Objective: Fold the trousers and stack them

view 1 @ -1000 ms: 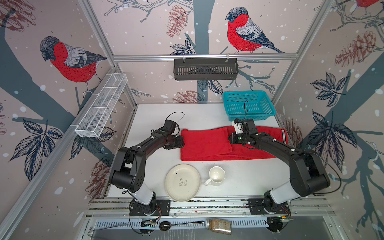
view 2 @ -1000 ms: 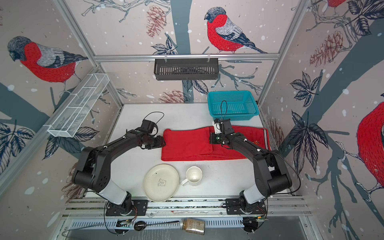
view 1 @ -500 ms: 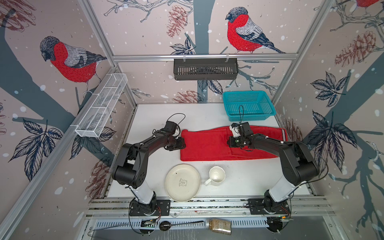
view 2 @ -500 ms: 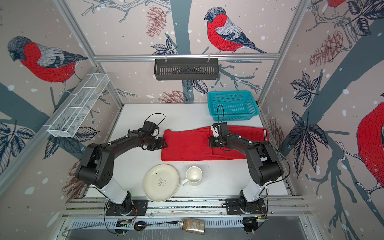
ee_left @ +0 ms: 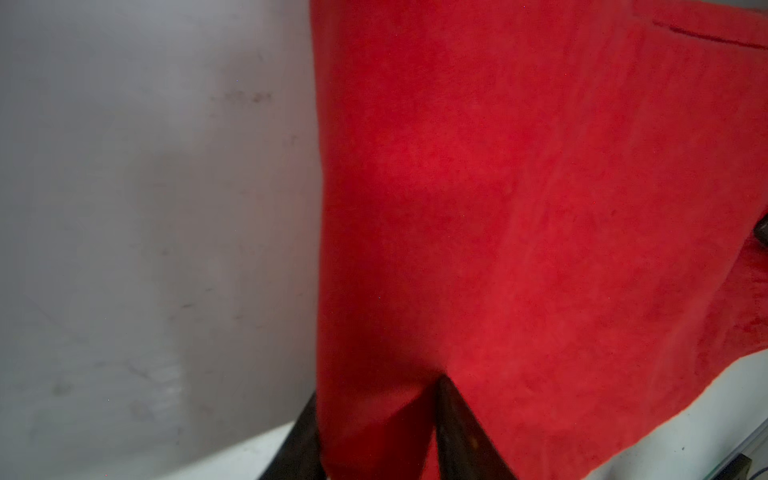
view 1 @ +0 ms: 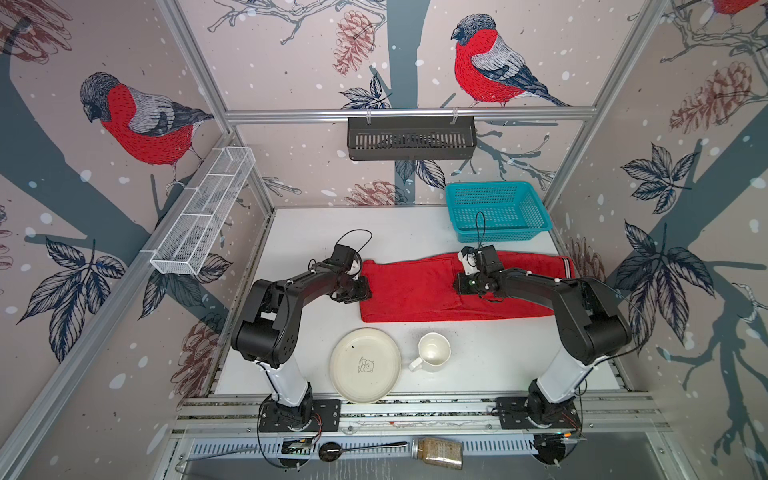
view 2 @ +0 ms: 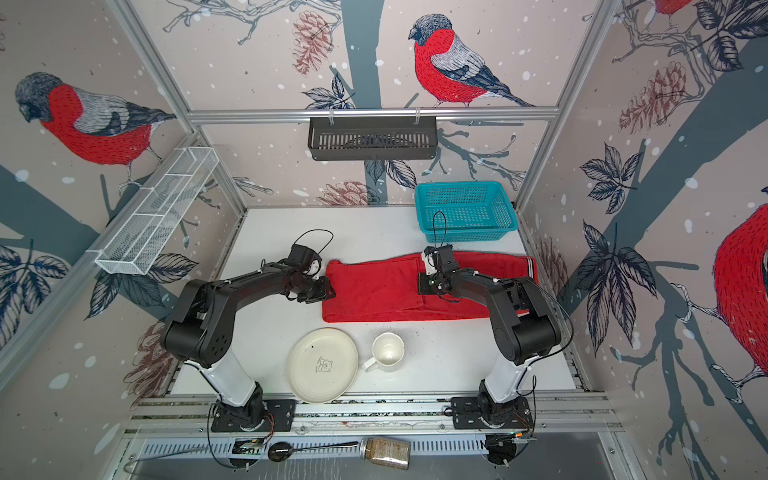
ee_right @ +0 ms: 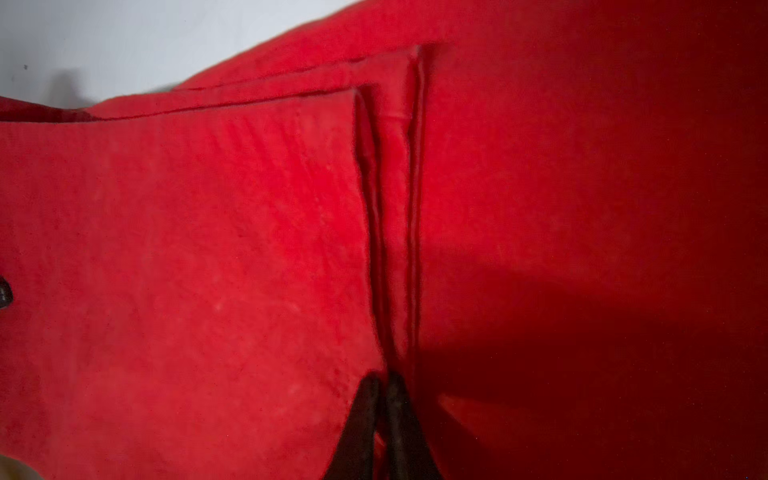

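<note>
One pair of trousers (view 1: 415, 295); on its near side, one plate (view 1: 365, 365) and one mug (view 1: 433, 351); beyond it, one basket (view 1: 498, 235). Two grippers: left gripper (ee_left: 376, 395) fingers spread astride its edge, right gripper (ee_right: 382, 380) fingers just opening at its hem edges.

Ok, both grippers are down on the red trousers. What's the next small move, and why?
Probably close the left gripper: the folded edge of the trousers sits between its fingers, which stand apart. The right gripper is just opening at the hem edges mid-garment, and must still close on them before the next fold.

Black arms (view 1: 307, 286), white lower links (view 1: 286, 380), black baseplates (view 1: 328, 415).
</note>
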`<action>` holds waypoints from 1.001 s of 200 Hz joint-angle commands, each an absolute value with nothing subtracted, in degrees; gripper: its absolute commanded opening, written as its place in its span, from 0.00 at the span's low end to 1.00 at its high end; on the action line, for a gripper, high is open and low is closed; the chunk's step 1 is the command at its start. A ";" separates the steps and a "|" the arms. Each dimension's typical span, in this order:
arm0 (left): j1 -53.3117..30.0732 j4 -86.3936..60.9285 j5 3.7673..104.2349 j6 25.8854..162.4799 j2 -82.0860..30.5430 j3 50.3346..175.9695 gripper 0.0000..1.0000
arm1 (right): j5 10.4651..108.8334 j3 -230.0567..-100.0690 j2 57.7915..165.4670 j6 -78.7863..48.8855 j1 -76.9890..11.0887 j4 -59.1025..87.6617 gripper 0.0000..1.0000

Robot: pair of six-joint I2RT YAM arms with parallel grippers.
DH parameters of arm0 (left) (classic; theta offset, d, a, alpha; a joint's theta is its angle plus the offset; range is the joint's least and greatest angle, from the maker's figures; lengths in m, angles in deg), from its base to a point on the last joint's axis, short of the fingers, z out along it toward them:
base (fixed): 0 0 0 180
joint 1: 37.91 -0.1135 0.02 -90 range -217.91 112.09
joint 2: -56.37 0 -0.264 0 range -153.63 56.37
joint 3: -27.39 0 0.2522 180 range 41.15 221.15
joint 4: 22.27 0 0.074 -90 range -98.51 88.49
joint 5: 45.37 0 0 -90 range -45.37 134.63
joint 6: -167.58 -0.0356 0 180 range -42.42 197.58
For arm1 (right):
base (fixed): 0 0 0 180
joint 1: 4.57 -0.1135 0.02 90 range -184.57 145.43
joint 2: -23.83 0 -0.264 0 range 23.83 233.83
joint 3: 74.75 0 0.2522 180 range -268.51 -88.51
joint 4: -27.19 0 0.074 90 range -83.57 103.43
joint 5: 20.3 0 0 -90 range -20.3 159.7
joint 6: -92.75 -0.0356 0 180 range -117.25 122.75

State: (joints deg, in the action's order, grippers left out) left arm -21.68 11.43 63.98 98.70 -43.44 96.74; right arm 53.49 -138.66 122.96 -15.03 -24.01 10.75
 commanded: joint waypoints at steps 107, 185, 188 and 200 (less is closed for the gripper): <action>-21.82 21.43 59.58 95.51 -41.19 104.19 0.00 | 55.89 -141.46 110.61 -14.13 -24.85 3.63 0.43; -31.83 33.23 46.13 86.56 -36.06 108.23 0.00 | 58.10 -137.81 105.90 -14.03 -18.79 2.87 0.53; -32.16 33.42 46.06 86.28 -35.89 108.41 0.00 | 58.10 -137.48 105.70 -14.02 -18.41 2.86 0.54; -33.26 34.36 44.44 85.44 -35.29 109.50 0.00 | 58.31 -136.25 104.70 -14.04 -16.97 2.84 0.55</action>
State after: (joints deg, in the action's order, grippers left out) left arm -31.54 30.16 49.65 89.22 -36.60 107.80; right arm 56.66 -137.94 106.35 -14.86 -19.03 3.58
